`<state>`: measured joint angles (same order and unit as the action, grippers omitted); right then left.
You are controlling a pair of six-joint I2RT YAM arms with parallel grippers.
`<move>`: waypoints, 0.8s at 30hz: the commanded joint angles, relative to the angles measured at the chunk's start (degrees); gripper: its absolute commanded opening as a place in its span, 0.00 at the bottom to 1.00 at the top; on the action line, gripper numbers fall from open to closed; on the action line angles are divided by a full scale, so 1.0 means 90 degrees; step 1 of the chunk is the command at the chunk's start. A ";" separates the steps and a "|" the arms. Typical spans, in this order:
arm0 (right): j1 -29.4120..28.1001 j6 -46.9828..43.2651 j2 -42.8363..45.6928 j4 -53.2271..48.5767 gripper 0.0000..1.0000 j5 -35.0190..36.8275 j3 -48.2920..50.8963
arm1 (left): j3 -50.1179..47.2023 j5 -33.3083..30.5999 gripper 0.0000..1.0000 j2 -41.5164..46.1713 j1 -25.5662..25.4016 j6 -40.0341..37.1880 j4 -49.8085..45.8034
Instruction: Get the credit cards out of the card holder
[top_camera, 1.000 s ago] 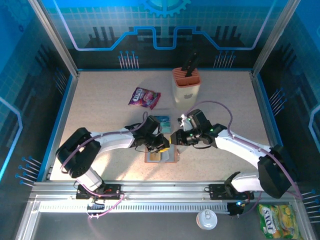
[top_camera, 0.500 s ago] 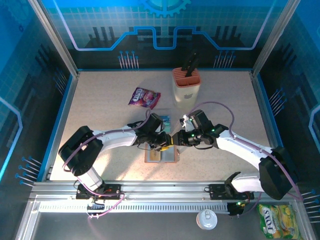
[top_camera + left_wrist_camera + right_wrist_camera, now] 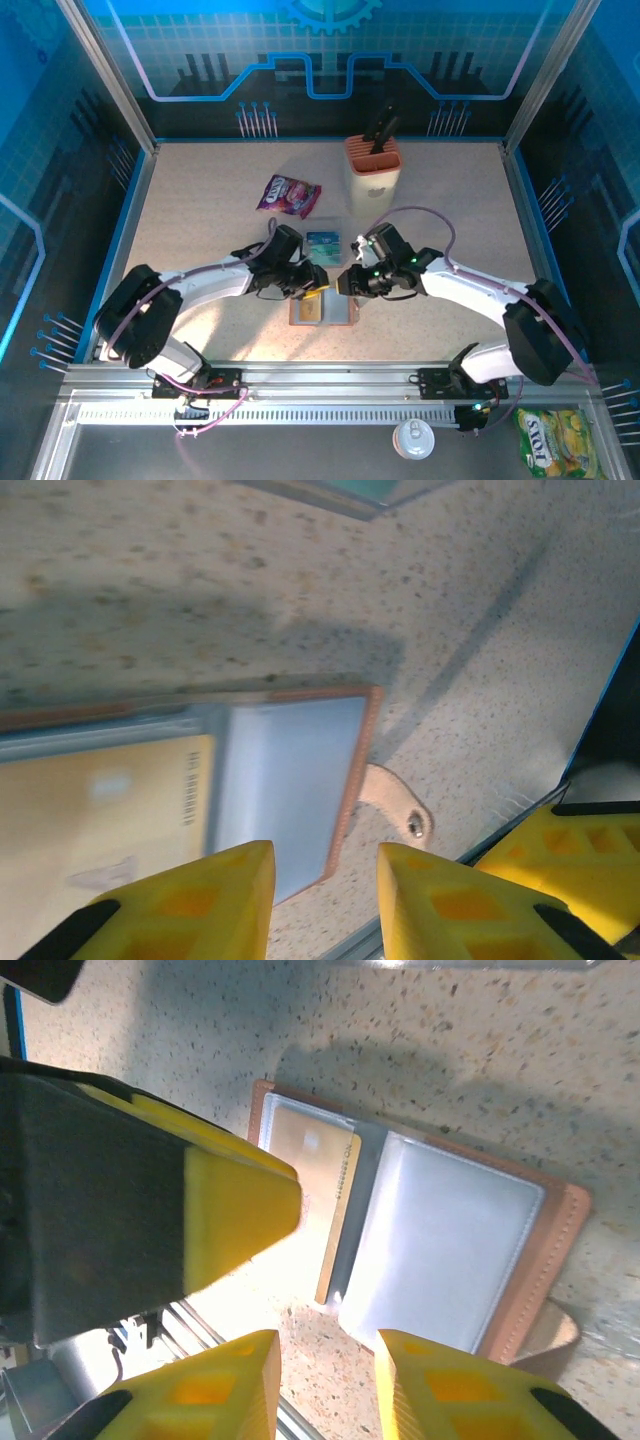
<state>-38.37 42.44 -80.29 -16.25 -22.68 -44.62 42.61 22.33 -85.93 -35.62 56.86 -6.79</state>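
1. The card holder [image 3: 325, 312] lay open and flat near the middle of the tabletop's [image 3: 200, 220] near edge, with its grey-blue inner faces up and its snap tab [image 3: 398, 805] sticking out at one side.
2. One tan credit card [image 3: 312, 1185] sat in a clear pocket, its long edge apparently exposed beside the centre fold. A small teal stack [image 3: 322, 243] of cards rested just beyond the holder, toward the far edge.
3. The left arm's fingers [image 3: 200, 905] hovered over an edge of the holder's empty half, slightly spread and holding nothing. The right arm's fingers [image 3: 200, 1400], likewise parted and empty, hung just off the holder's side, close to the left pair.
4. The card looked thin, stiff, light and slick, and lying flush in its pocket it offered little to pinch. The exposed edge by the fold seemed the best hold, with the card slid out sideways. The soft, light holder would probably drag along unless the other fingers pinned it.
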 commanded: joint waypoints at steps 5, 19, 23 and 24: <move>-0.0510 0.0255 -0.0766 0.0143 0.32 0.0047 -0.0547 | -0.0794 0.0058 0.32 0.0710 0.0501 -0.0189 -0.0065; -0.0806 0.0493 -0.1689 0.0452 0.33 -0.0153 -0.0892 | -0.1227 -0.0013 0.14 0.0708 0.0652 -0.0423 -0.0135; -0.0834 0.0568 -0.1783 0.0608 0.33 -0.0243 -0.0880 | -0.1286 0.0020 0.12 0.0661 0.0651 -0.0424 -0.0100; -0.0833 0.0578 -0.1817 0.0623 0.33 -0.0253 -0.0882 | -0.1306 0.0011 0.11 0.0671 0.0656 -0.0429 -0.0100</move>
<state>-45.06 46.54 -95.64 -11.84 -23.51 -51.22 32.21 22.31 -79.99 -30.15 54.00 -7.20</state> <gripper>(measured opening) 0.326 0.117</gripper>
